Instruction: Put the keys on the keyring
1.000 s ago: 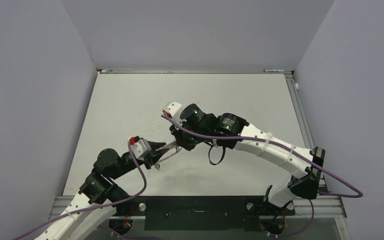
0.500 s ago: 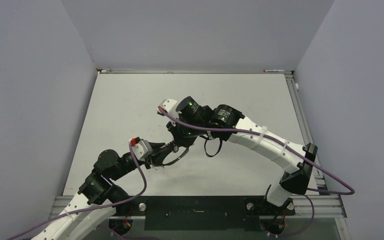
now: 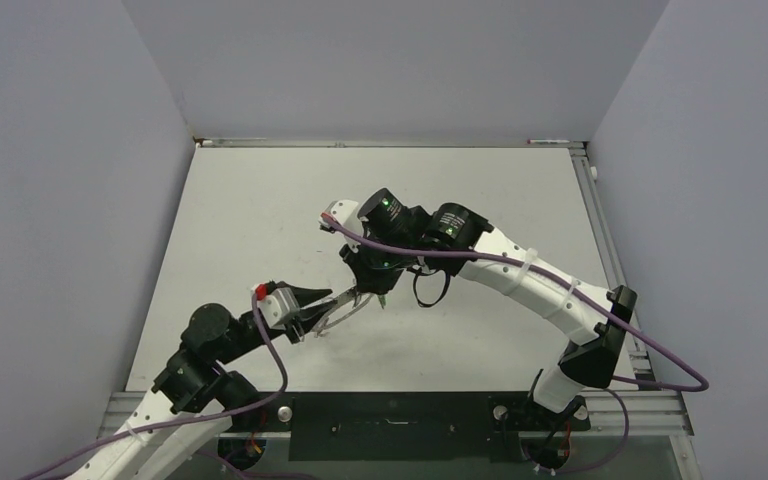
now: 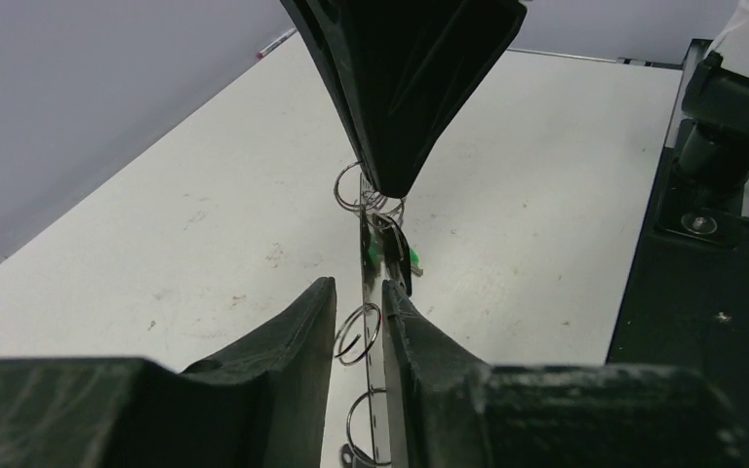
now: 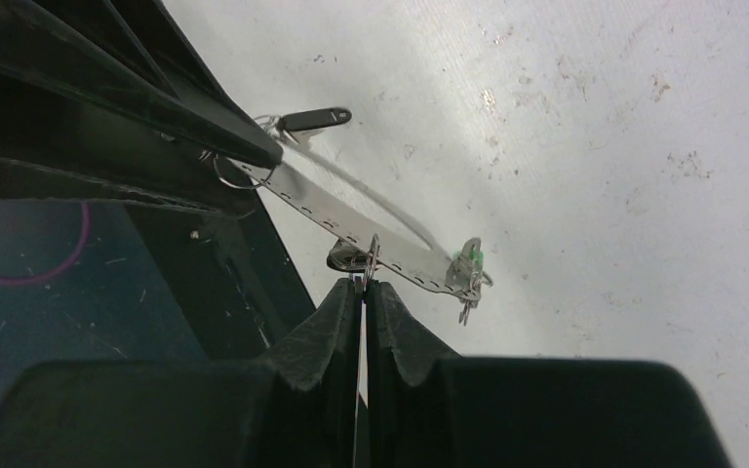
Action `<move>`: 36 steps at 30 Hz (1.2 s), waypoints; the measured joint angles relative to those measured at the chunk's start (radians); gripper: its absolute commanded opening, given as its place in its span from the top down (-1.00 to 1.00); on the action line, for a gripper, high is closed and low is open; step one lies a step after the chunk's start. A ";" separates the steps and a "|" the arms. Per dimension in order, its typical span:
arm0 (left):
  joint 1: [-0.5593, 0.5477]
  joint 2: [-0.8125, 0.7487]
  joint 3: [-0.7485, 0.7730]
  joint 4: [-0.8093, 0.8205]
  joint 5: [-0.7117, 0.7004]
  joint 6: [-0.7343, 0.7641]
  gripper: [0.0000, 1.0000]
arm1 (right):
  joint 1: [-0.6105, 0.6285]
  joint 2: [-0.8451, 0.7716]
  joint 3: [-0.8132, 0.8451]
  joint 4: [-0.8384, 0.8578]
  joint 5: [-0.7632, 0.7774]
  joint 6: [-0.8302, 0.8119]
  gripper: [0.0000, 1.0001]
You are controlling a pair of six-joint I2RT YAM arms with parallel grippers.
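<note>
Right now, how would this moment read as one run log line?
left gripper: slightly open around metal strip | right gripper: shut, tip at a ring | held item: unclear | strip: lifted off table

We record:
- Strip [image 5: 351,226]: perforated bright metal, smooth, reflective.
- Rings [image 4: 337,341]: thin polished wire.
- Left gripper [image 4: 359,292], right gripper [image 5: 363,292]: black plastic, matt, faintly grainy.
- Table [image 3: 260,200]: white, matt; we note scuffs and specks.
- Cable [image 3: 430,255]: purple, smooth sheath.
- Walls [image 3: 60,200]: grey, matt, even.
</note>
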 measured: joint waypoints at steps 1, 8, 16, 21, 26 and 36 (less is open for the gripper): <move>0.000 -0.004 0.000 0.001 0.004 -0.002 0.32 | -0.004 0.000 -0.006 -0.006 0.000 -0.004 0.90; 0.000 -0.010 0.000 0.008 0.067 -0.016 0.01 | -0.024 0.000 -0.016 -0.035 0.000 -0.036 0.90; 0.000 -0.002 0.000 0.072 0.210 -0.072 0.15 | 0.012 0.000 -0.016 -0.058 -0.018 -0.095 0.90; 0.001 0.019 0.021 0.072 0.253 -0.077 0.21 | 0.072 -0.006 -0.018 -0.072 -0.018 -0.134 0.90; 0.001 0.054 0.072 0.046 0.277 -0.050 0.33 | 0.126 -0.026 -0.021 -0.077 -0.010 -0.166 0.89; 0.001 0.104 0.077 0.045 0.330 -0.037 0.44 | 0.179 -0.047 -0.020 -0.092 0.004 -0.199 0.90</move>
